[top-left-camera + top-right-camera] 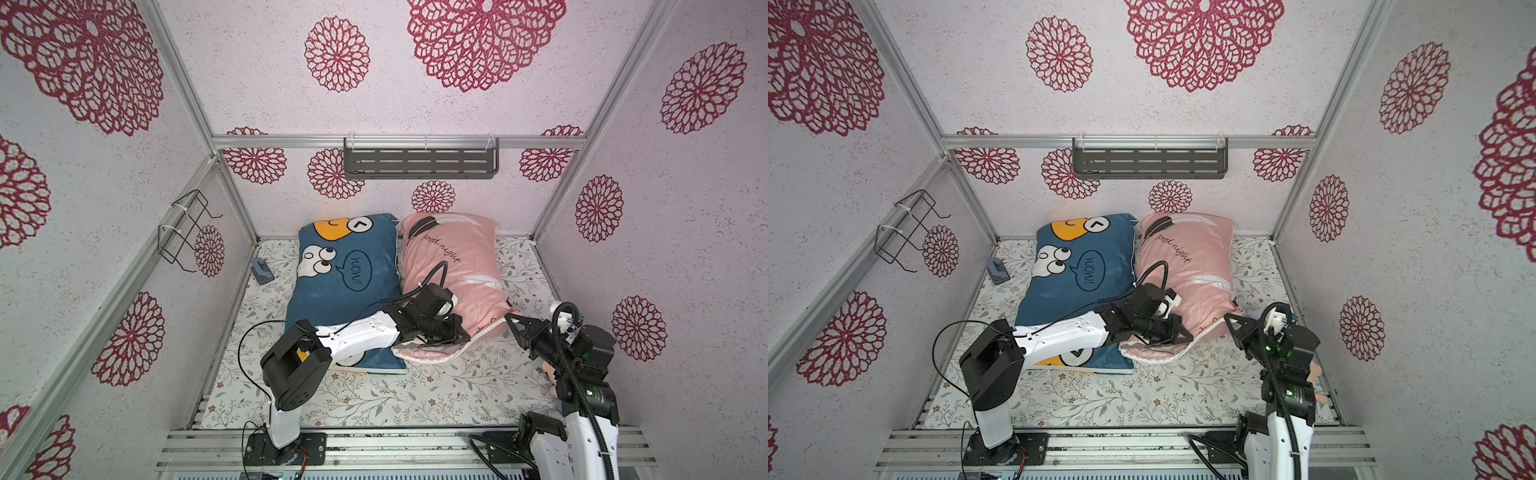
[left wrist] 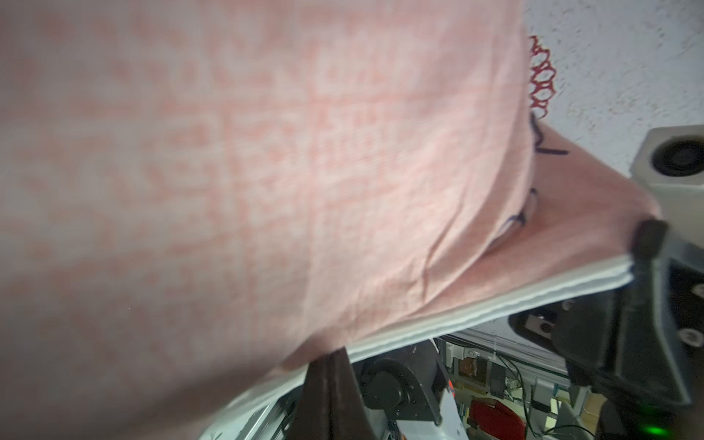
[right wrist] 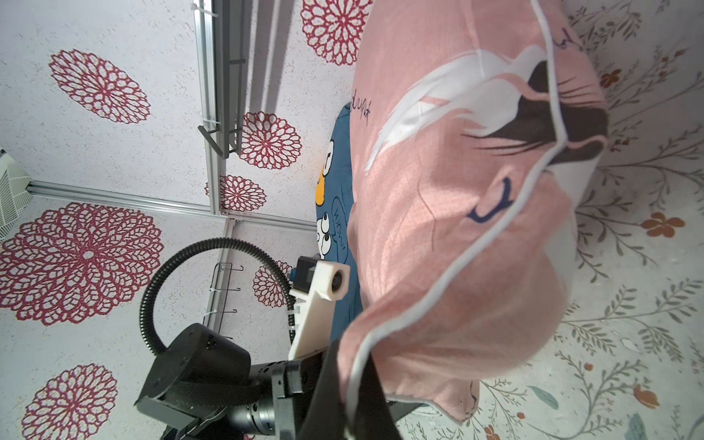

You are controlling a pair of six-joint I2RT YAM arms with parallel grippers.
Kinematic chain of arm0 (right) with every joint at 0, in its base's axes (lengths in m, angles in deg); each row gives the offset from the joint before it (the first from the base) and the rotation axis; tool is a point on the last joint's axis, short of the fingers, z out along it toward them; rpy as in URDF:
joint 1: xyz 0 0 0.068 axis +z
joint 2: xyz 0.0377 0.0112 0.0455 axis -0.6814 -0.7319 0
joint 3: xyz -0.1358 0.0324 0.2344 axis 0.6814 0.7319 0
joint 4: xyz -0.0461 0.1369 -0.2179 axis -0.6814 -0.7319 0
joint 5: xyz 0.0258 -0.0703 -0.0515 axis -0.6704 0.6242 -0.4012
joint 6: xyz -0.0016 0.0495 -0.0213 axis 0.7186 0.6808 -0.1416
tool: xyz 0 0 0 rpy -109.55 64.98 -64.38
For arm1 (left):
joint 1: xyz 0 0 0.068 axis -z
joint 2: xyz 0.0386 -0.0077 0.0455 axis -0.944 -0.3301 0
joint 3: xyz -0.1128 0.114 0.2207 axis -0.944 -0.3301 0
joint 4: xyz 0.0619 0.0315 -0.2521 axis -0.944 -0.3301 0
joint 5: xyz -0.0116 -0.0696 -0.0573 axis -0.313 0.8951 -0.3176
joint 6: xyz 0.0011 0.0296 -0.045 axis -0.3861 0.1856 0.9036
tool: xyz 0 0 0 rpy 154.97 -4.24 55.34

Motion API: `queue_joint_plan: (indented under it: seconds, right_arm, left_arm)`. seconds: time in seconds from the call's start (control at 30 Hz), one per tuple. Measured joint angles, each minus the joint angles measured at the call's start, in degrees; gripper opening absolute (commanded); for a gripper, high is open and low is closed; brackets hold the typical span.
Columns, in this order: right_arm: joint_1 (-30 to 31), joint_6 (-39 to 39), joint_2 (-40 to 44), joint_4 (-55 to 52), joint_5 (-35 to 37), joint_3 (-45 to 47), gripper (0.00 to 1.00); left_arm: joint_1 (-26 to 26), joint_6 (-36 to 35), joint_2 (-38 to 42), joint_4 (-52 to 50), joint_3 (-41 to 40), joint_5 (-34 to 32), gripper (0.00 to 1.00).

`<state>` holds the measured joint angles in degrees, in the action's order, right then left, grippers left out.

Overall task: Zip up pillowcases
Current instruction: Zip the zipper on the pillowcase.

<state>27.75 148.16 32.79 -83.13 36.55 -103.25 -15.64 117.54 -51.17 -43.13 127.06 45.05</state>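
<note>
**Pillows side by side, both my grippers clamped on the pink one**

Quick rundown. The blue pillow (image 1: pixel 336 291) and the pink pillow (image 1: pixel 451 266) lie next to each other on the flowery bed sheet (image 1: pixel 415 395). They touch along their long sides, blue on my left and pink on my right, with their far ends up by the back wall.

My left arm reaches over the near end of the blue pillow. My left gripper (image 1: pixel 460 332) is pressed together on the near edge of the pink pillow. In the left wrist view pink fabric fills most of the picture and it's pretty blurry up close, but one dark finger (image 2: pixel 331 392) is clearly biting that edge.

My right gripper (image 1: pixel 511 319) is squeezed tight on the near right corner of the same pillow, and that corner is tugged out toward it. From the left wrist camera, the white piping (image 2: pixel 457 316) runs along the edge from my left finger to the right gripper's fingertip (image 2: pixel 647 240). The right wrist view shows the pink cloth bunched up where it goes into the grip.

Other stuff: a grey shelf (image 1: pixel 419 162) on the back wall, a wire rack (image 1: pixel 187 228) on the left wall, and a small grey thing (image 1: pixel 261 270) on the sheet just left of the blue pillow.
</note>
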Motion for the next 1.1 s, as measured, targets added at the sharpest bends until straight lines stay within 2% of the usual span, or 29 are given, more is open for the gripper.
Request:
queue_joint_plan:
  seconds: [1.1]
  right_arm:
    - [0.0,1.2,-10.1,5.0,4.3,-10.3,0.0]
  left_arm:
    - [-0.7,-10.1,2.5,-13.0,-1.5,-12.1,0.0]
